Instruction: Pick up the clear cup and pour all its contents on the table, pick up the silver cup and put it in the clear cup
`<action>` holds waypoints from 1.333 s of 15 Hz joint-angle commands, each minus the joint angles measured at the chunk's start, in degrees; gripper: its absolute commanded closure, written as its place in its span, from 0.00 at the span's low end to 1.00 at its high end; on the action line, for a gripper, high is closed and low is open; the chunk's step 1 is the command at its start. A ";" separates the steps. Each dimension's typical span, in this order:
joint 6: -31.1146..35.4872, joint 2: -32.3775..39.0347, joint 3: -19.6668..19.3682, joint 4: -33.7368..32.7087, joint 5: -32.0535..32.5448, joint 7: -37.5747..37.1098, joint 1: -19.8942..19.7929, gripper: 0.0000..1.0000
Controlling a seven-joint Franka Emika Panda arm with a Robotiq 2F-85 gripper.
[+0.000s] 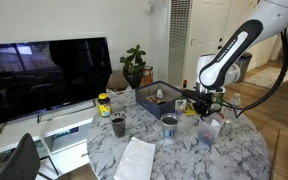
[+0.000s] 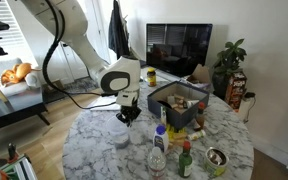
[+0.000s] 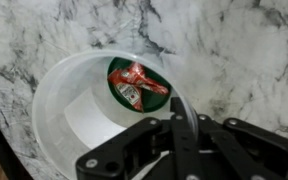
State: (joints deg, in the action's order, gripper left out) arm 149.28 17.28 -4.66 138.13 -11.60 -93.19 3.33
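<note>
My claw (image 3: 181, 118) grips the clear cup's rim. The cup stands upright on the worktop (image 3: 234, 40), mouth toward me, contents (image 3: 134, 85) inside. My claw is almost shut.

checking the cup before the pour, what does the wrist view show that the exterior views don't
Only the wrist view: the inside of the clear cup, with red and green pieces at its bottom.
Only the exterior views: the arm, the silver cup, the television and a plant.
Both: the marble table and the tool above it.
</note>
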 commanded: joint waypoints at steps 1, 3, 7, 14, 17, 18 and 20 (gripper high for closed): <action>-5.28 -6.45 -4.04 1.63 10.95 -13.00 5.83 0.99; -9.27 -10.59 -5.58 2.28 19.71 -20.88 9.36 0.99; -20.58 -16.74 -1.09 0.93 37.33 -35.56 11.06 0.99; -24.92 -18.83 6.50 -0.42 35.95 -33.71 7.74 0.97; -28.62 -19.01 7.84 -1.13 43.37 -39.06 7.89 0.99; -30.47 -19.18 9.05 -1.40 45.95 -40.31 8.04 0.99; -35.03 -19.23 11.76 -2.33 50.17 -43.37 9.01 0.99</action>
State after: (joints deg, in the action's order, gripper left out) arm 120.30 -1.54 2.63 136.90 32.05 -130.88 12.10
